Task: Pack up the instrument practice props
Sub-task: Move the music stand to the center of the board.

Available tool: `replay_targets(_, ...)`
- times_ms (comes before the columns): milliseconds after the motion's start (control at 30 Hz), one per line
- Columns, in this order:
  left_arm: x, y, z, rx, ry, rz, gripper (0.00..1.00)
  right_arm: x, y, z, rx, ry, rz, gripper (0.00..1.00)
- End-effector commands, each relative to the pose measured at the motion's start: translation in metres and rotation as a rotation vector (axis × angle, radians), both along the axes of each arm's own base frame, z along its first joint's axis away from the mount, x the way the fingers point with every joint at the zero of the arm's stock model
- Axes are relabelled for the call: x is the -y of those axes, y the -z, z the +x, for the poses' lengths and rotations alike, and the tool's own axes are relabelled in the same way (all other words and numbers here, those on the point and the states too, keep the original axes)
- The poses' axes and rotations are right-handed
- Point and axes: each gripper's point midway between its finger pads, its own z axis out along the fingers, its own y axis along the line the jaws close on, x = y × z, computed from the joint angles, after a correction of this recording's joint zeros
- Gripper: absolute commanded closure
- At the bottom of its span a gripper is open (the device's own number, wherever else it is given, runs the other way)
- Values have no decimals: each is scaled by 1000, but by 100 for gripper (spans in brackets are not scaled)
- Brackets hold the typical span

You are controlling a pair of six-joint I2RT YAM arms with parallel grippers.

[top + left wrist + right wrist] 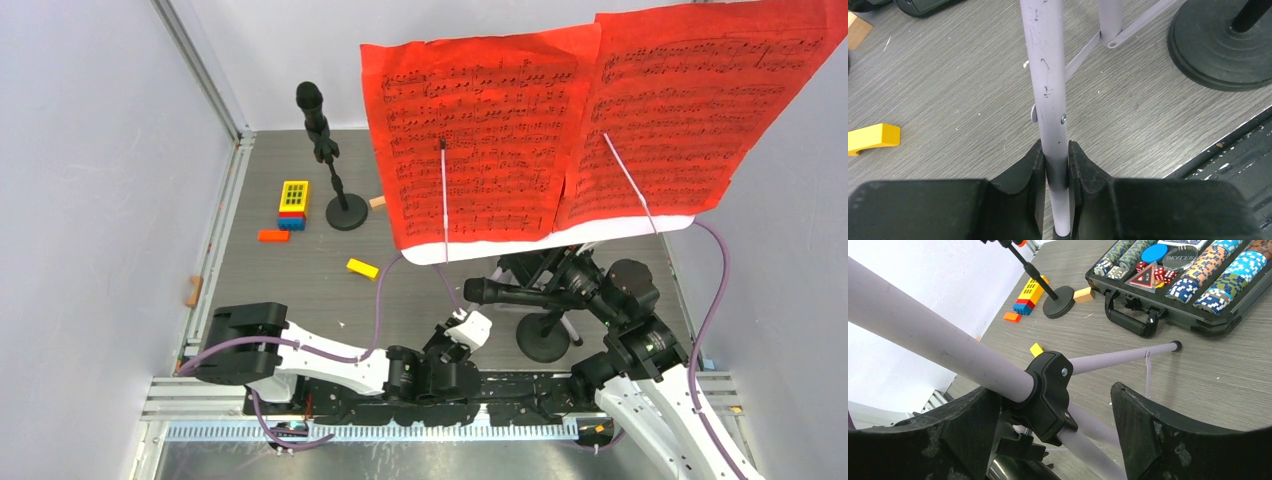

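Between the fingers of the left gripper (1055,154) sits one pale lilac leg (1048,75) of the music stand (480,250). The jaws are nearly closed and pinch it firmly, which I judge is meant to steady the stand while the other arm works on it. Just ahead of that hand a thin brace (1088,47) runs off the leg, and further to its right sits the round base (1220,50) of a microphone (500,293).

The right gripper (1053,395) is spread wide and grips nothing. The black collar (1048,385) on the stand's pole lies in the gap, nearer its left finger, probably so the hand can close there and fold the legs.

Above both hands the red sheet music (590,120) rests on the stand, so none of it is packed yet.

Beyond the right hand lies an open poker chip case (1175,314) holding rows of chips (1193,277), red dice (1160,272) and a round disc (1180,257); no prop is inside it.

Far past the left hand a second microphone (318,125) stands upright beside toy blocks (293,205).
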Motion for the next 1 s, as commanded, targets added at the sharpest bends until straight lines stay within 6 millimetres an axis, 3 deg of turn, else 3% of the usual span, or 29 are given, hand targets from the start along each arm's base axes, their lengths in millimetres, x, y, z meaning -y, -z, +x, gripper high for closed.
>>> replay_targets(0, -52, 50, -22, -17, 110, 363, 100, 42, 5, 24, -10, 246, -83, 17)
replay_targets(467, -62, 43, -18, 1, 98, 378, 100, 19, -51, 22, 121, 126, 22, 15)
replay_targets(733, -62, 43, -18, 4, 93, 372, 100, 18, -78, 12, 232, 101, 47, 16)
replay_targets(967, -55, 44, -18, 11, 99, 385, 100, 34, -73, 1, 246, 161, 56, 17)
